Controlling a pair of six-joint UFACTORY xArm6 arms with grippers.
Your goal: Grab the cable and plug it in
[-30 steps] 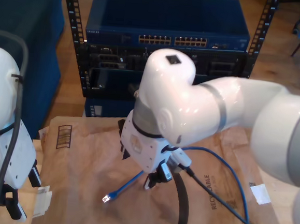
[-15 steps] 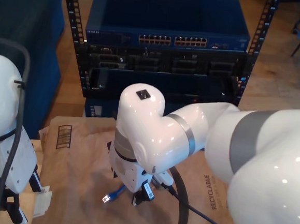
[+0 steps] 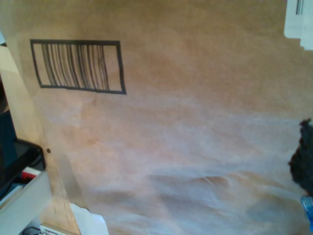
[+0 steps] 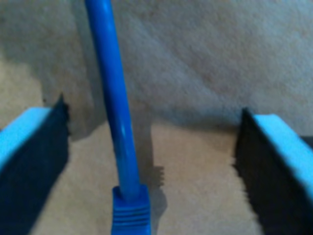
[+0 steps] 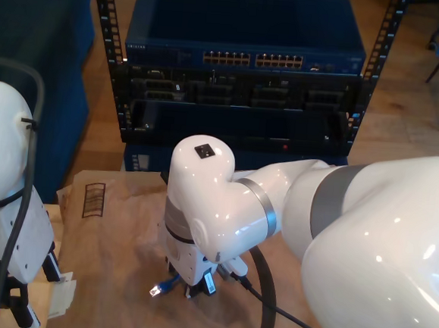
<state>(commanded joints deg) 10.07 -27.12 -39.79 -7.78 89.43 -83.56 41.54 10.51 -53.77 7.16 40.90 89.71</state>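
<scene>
My second end effector hangs with its jaws apart, straddling the cable near its blue boot, low in the exterior view's centre on the brown paper. Best to close squarely just behind the boot — so the plug stays aligned. My first end effector's jaws — wide open.

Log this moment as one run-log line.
second hand: open, straddling cable | cable: on brown paper, ungrasped | first hand: over paper

Looks like a network/IT lab: equipment rack w/ multi-port switch, brown-paper-covered bench.
</scene>
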